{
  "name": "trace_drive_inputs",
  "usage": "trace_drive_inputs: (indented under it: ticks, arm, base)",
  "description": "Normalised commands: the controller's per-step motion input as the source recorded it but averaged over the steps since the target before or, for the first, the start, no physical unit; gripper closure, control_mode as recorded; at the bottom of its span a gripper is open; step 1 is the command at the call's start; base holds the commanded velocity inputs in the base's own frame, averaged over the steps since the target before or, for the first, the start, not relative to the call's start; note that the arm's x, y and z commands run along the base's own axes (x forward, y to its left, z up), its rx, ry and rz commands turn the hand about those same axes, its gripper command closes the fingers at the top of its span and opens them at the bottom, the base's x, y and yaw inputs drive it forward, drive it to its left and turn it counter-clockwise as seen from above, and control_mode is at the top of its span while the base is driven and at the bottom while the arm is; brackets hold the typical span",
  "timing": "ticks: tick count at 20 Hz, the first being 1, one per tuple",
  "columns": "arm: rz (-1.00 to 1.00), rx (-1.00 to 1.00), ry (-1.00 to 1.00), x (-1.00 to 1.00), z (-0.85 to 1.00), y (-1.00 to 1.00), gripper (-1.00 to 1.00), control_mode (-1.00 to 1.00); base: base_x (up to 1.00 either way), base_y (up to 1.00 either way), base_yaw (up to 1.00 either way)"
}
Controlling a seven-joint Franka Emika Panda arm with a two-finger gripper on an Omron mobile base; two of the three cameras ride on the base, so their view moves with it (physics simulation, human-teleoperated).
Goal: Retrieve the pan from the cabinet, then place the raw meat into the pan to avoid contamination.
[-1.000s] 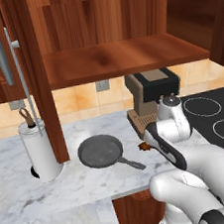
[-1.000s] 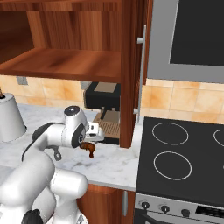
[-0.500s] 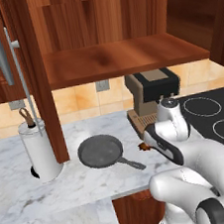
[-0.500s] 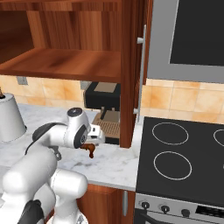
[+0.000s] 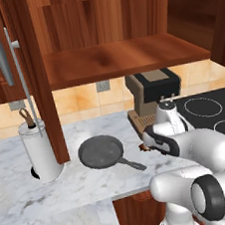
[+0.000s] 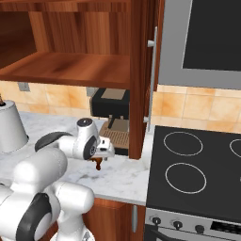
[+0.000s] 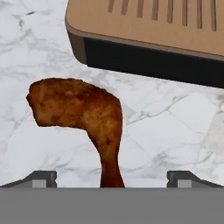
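The raw meat [image 7: 83,118], a reddish-brown drumstick, lies on the marble counter with its thin end pointing at the hand camera. My gripper [image 7: 111,179] hangs open just above it, and its two fingertips [image 7: 41,178] stand wide on either side of that thin end without touching it. From the side, the gripper [image 6: 104,153] hovers over the meat [image 6: 98,163] in front of the coffee machine. The dark grey pan [image 5: 102,152] sits empty on the counter left of the hand, its handle pointing toward the meat [image 5: 145,147]. The cabinet [image 5: 122,55] stands open above, its shelf bare.
A coffee machine [image 5: 152,91] stands right behind the meat, its tan tray [image 7: 175,26] close to it. A white paper towel roll is at the left by the open cabinet door [image 5: 35,79]. The black stovetop [image 6: 197,160] lies to the right.
The hand has edged down and a little forward over the meat. Pan and meat have not moved, and the jaws stay open.
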Motion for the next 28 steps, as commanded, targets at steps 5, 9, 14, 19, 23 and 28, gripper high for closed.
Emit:
trace_drive_inputs:
  ticks: [5, 9, 14, 19, 23, 28]
  arm:
    - [0.00, 0.00, 0.01, 0.07, -0.37, 0.00, -1.00, -1.00]
    - [0.00, 0.00, 0.00, 0.04, -0.36, 0.00, -1.00, -1.00]
    - [0.00, 0.00, 0.00, 0.04, -0.23, 0.00, -1.00, -1.00]
    - [0.00, 0.01, 0.00, 0.04, -0.25, 0.00, -1.00, -1.00]
    - [0.00, 0.01, 0.00, 0.04, -0.26, 0.00, -1.00, -1.00]
    - [0.00, 0.02, 0.00, 0.05, -0.26, 0.01, 1.00, -1.00]
  base:
    - [0.00, 0.00, 0.00]
    - [0.00, 0.00, 0.00]
    - [0.00, 0.00, 0.00]
    - [0.00, 0.00, 0.00]
    - [0.00, 0.00, 0.00]
    - [0.00, 0.00, 0.00]
